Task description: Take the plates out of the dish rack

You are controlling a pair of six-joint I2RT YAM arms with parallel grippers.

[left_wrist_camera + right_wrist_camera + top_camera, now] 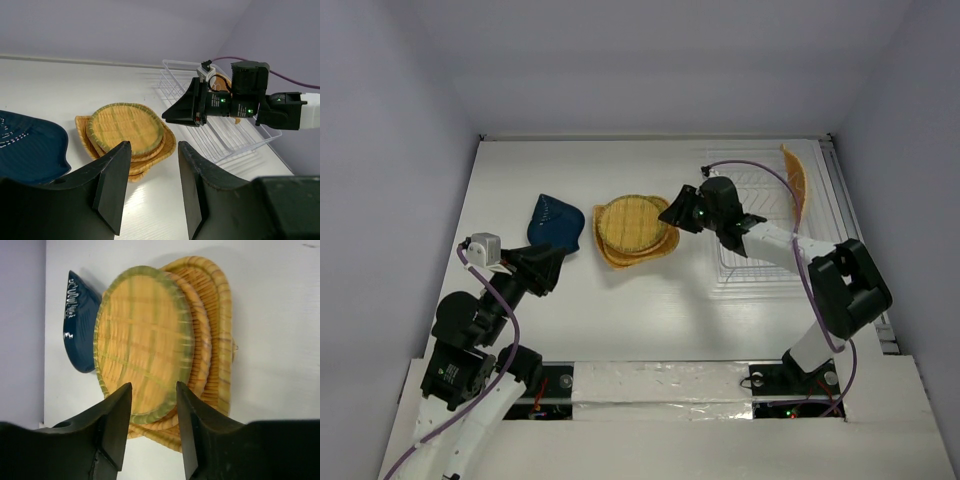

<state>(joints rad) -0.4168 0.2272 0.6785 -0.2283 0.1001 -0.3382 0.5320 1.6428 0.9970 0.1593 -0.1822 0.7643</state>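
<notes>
Plates [635,232], orange and woven-look, lie stacked left of the clear wire-grid dish rack [750,275]. One orange textured plate [796,180] stands in its far corner, probably light and stiff: pinch its top rim. Right gripper [153,387] and left gripper [153,150] both gape empty.

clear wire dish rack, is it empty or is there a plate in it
Not empty: one orange woven-look plate stands on edge along the far right side of the clear wire dish rack.
</notes>
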